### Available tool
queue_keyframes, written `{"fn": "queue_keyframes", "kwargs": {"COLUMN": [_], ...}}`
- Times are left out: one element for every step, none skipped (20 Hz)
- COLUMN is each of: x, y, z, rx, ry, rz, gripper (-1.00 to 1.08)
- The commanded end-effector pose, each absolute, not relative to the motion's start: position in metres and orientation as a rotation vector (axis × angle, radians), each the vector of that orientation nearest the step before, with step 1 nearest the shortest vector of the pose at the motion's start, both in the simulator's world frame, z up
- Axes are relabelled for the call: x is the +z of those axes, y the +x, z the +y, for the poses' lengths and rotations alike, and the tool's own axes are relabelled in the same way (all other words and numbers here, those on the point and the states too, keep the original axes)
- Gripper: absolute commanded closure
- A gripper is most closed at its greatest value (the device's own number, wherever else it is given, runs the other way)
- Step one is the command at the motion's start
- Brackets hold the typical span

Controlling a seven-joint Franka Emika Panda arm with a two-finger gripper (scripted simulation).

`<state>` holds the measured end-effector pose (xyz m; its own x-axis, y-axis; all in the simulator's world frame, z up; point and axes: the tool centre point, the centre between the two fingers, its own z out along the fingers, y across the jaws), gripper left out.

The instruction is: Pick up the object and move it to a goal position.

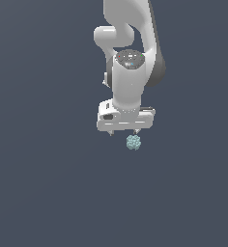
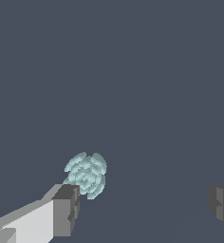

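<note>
Only a plain dark slate-blue surface [image 1: 43,193] fills the background in both views, flat, uniform, with no markings.

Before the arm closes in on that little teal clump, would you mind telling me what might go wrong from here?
1. The teal clump is off-centre: in the wrist view it sits right by one finger, far from the other. Descending now may land that finger on it or knock it away.
2. The jaws of the gripper stand wide open; closing from this offset would likely push the clump sideways first.
3. It looks roundish and bumpy, so it may roll or slip from the pads.
</note>
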<state>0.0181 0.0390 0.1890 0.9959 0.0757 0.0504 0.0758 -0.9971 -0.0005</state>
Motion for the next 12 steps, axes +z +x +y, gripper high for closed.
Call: {"fn": "queue_keyframes", "kwargs": {"x": [0.189, 0.189, 0.189, 0.188, 0.188, 0.187, 0.186, 0.186, 0.186, 0.186, 0.187, 0.187], "y": [0.018, 0.018, 0.018, 0.018, 0.019, 0.019, 0.02, 0.02, 0.021, 0.021, 0.021, 0.022], "z": [0.039, 0.039, 0.04, 0.042, 0.044, 0.047, 0.05, 0.053, 0.055, 0.057, 0.057, 0.058], "rx": [-0.079, -0.079, -0.079, -0.078, -0.077, -0.076, -0.075, -0.074, -0.074, -0.073, -0.074, -0.074], "ry": [-3.136, -3.136, -3.135, -3.133, -3.131, -3.129, -3.125, -3.122, -3.12, -3.118, -3.117, -3.117], "rz": [-0.119, -0.119, -0.12, -0.121, -0.123, -0.125, -0.128, -0.13, -0.133, -0.135, -0.137, -0.137], "gripper": [-0.92, -0.92, -0.92, -0.92, -0.92, -0.92, -0.92, -0.92, -0.92, -0.92, -0.92, -0.92]}}
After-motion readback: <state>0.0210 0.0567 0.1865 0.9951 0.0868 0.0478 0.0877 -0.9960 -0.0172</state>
